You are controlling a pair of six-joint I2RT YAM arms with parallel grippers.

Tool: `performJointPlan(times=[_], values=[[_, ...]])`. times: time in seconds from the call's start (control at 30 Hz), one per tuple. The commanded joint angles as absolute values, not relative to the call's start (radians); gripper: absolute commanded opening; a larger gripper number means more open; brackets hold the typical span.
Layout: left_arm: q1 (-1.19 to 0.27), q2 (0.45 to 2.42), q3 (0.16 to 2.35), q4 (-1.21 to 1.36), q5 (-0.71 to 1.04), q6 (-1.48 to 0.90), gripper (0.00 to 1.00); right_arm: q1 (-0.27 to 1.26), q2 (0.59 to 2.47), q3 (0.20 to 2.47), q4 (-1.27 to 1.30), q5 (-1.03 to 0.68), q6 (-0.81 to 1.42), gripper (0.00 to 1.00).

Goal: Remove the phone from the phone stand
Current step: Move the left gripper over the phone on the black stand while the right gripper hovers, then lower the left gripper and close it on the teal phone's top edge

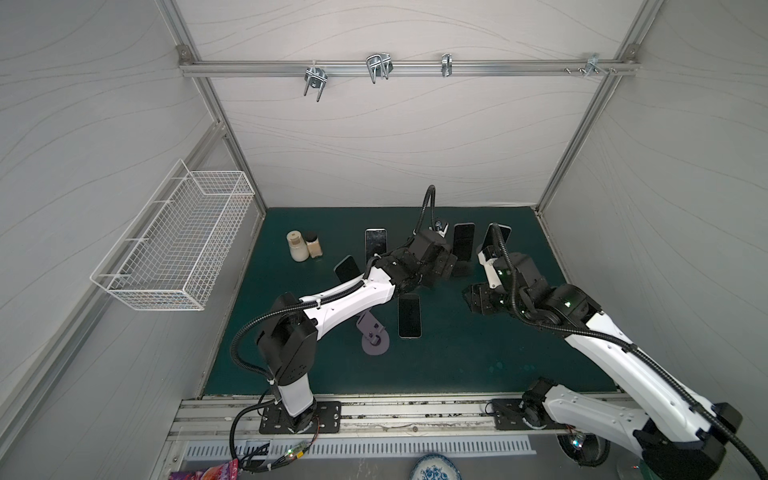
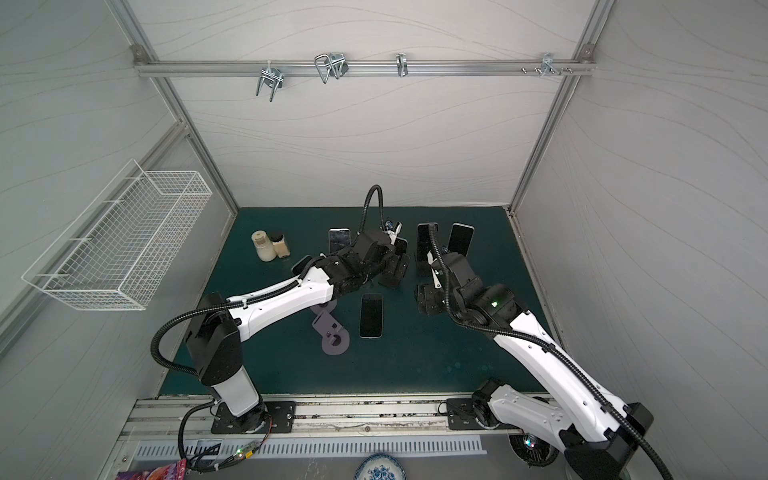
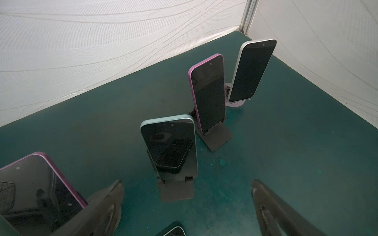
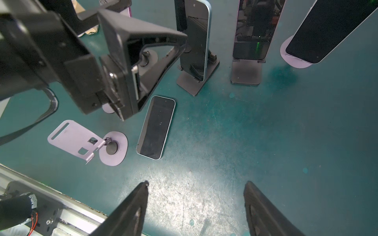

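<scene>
Both top views: phone (image 1: 409, 316) flat on teal mat (image 1: 457, 365), white walls (image 1: 395, 137) around.

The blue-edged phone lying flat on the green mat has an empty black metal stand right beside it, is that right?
Not quite. The empty metal stand beside the flat blue-edged phone on the green mat is pale lilac, not black, as the right wrist view shows.

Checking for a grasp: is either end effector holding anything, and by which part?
Nothing is held. The left end effector is open, facing the blue phone; the right end effector is open above the mat.
</scene>
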State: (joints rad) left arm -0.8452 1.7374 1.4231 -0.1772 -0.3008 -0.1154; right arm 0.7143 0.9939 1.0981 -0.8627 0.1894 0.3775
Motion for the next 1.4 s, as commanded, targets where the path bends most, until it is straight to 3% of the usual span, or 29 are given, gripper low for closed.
performJointPlan(times=[0.0,0.47,1.37], values=[[-0.841,1.760,1.453,-0.129,-0.323,-0.137,0.98,0.729,0.988,1.100,-0.867,0.218,0.355,0.75],[-0.839,1.788,1.477,-0.131,-0.318,-0.151,0.98,0.780,0.999,1.123,-0.900,0.272,0.376,0.74],[-0.825,1.874,1.536,-0.069,-0.331,-0.143,0.97,0.671,0.965,1.121,-1.019,0.037,0.554,0.74]])
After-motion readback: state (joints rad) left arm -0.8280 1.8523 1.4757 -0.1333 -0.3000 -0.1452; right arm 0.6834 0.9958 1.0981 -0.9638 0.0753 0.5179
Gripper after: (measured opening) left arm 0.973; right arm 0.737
